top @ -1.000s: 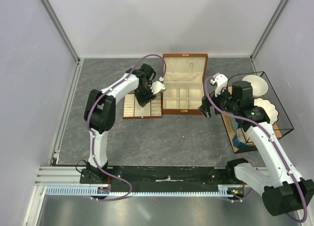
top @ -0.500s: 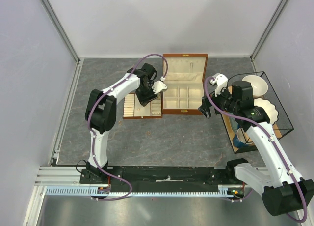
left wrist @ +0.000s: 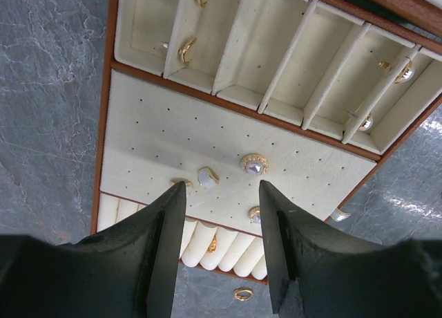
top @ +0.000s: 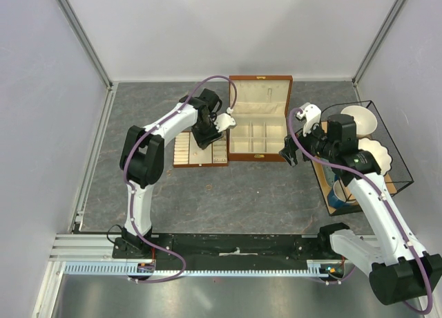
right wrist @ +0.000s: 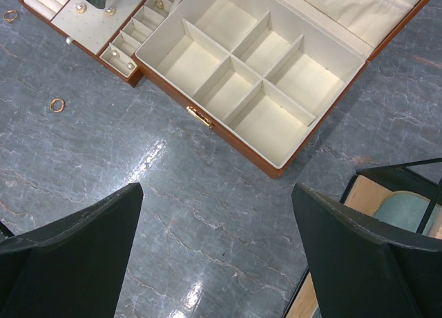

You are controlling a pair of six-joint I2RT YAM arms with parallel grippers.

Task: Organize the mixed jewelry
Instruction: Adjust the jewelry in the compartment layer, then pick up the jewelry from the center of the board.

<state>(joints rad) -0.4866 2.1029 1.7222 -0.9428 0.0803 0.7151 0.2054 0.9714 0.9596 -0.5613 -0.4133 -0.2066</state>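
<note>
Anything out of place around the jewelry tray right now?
Yes. One gold ring lies loose on the tabletop, well clear of the jewelry tray, and a second ring sits just off the tray's ring-roll end. Neither is in a slot.

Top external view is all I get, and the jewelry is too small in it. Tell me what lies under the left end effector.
Observer: A pearl stud sits on the dotted panel of the cream tray, under the open left end effector.
Operator: Check the wooden box.
Observer: The right wrist view shows all six compartments of the wooden box bare.
Operator: Find any strays.
Observer: A gold ring lies loose on the table, apart from the tray.
</note>
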